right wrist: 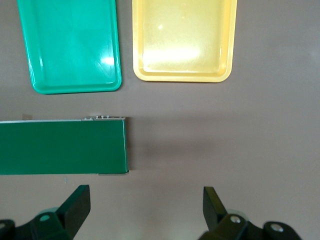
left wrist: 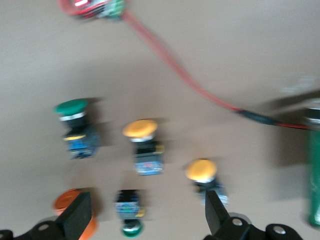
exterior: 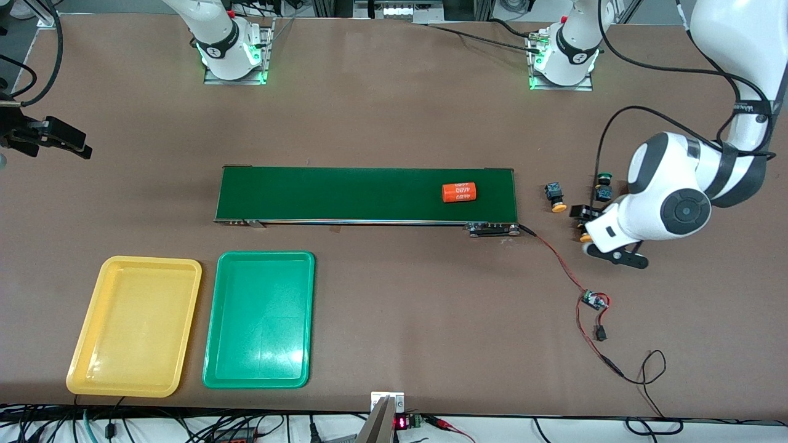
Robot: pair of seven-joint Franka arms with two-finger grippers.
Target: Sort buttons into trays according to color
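The left gripper [left wrist: 145,220] hung with open jaws over the buttons at the left arm's end of the worktop [exterior: 394,123], holding nothing. In the left wrist view four buttons lay on their sides, close together but apart: a green button [left wrist: 75,127], a yellow button [left wrist: 142,147] beside it, a second yellow button [left wrist: 205,175] and a second green button [left wrist: 130,212] between the fingers [left wrist: 77,215]. An orange cylinder [left wrist: 67,202] lay next to one finger there. In the front view only one yellow button [exterior: 555,197] and one green button [exterior: 603,184] were clearly seen; the arm hid the others. The belt [exterior: 345,194] lay in the middle of the worktop, with another orange cylinder [exterior: 460,192] on it near the left arm's end. The yellow tray [exterior: 86,357] and the green tray [exterior: 215,344] lay side by side, nearer to the front camera than the belt, toward the right arm's end, both with nothing in them. The right gripper [right wrist: 145,215] waited with open jaws over bare worktop near the belt's end, by the trays' end of the worktop.
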